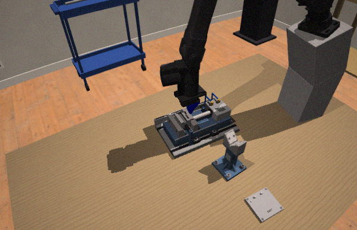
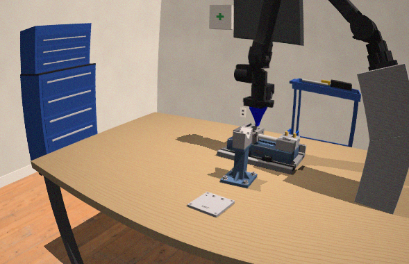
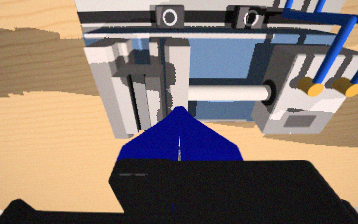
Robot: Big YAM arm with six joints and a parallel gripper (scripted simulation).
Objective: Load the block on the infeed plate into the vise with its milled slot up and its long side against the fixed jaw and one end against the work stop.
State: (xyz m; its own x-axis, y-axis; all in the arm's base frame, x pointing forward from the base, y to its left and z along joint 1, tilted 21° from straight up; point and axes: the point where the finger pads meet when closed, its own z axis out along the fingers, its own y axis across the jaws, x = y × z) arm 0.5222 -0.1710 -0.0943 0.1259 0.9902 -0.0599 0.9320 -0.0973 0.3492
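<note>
The grey part (image 1: 182,118) (image 3: 153,102) lies between the vise jaws, its long slot facing up. Its long side is at the fixed jaw (image 1: 176,125) (image 3: 106,90); touching or a hairline gap, I cannot tell. A narrow gap separates it from the moving jaw (image 1: 194,124) (image 3: 178,70) on the cylinder rod (image 3: 230,92). I cannot make out the work stop or its contact with the part. My gripper (image 1: 191,113) (image 2: 257,125) (image 3: 179,112) is shut and empty, its blue fingertips pointing down at the moving jaw. The infeed plate (image 1: 263,204) (image 2: 211,204) bears no part.
The empty V-block (image 1: 237,147) (image 2: 241,140) stands on its blue post between vise and infeed plate. The cylinder block (image 1: 219,112) (image 2: 287,144) (image 3: 292,95) carries brass fittings and blue hoses (image 3: 332,50). A tall grey pedestal (image 1: 312,72) (image 2: 385,139) stands beyond the vise's cylinder end.
</note>
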